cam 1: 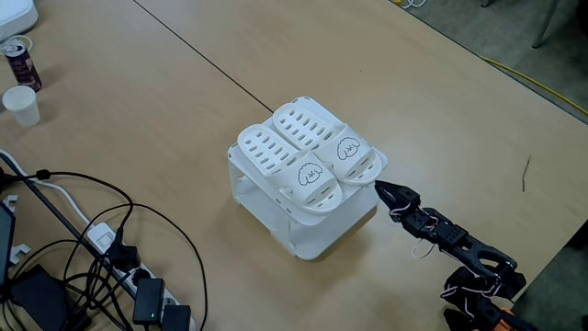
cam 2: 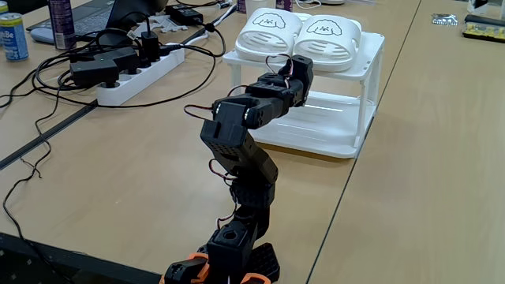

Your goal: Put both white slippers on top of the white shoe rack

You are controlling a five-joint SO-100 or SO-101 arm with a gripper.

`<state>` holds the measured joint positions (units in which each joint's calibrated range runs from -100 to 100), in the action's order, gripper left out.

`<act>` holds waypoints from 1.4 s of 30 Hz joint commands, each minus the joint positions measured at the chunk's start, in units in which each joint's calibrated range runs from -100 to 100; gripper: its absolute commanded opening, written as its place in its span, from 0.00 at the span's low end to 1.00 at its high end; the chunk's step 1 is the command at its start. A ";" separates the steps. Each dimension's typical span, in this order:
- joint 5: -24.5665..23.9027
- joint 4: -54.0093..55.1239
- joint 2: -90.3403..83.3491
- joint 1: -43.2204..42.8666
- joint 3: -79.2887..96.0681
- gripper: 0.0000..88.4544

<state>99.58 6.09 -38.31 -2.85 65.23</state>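
Fixed views are both showing the two white slippers [cam 1: 308, 156] being carried by the top panel of the white shoe rack [cam 1: 317, 234], which is standing on the worktop [cam 1: 184, 110]. They are lying side by side, touching along their inner edges, soles down and straps with the puppy faces turned toward the arm, so that both are fitting within the square top with a little margin being left at the rim. In a fixed view the tool [cam 1: 379, 188] is being held just beside the nearer slipper's toe end, at the height of the top panel; its tips are appearing drawn together to a dark point with nothing between them, though a thin gap cannot be ruled out. In a fixed view from behind the arm, the tool [cam 2: 301, 66] is being hidden largely by its own wrist. Judged from this, the placing is being regarded as nearly done, and a slight nudge of the toe further onto the rack before a clean retreat is being called for.
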 commanded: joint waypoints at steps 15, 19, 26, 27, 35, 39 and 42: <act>0.42 -0.14 6.63 0.46 -11.87 0.01; 0.42 -0.14 5.12 0.46 -10.88 0.01; 0.42 -0.14 -9.02 -0.11 0.04 0.01; 0.42 -0.14 -11.96 0.05 3.29 0.01; 0.42 2.97 -32.24 0.46 23.49 0.01; 0.42 18.15 -37.04 0.38 32.61 0.01; 0.42 31.27 -38.55 -0.03 34.77 0.01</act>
<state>99.58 22.49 -73.77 -2.85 99.55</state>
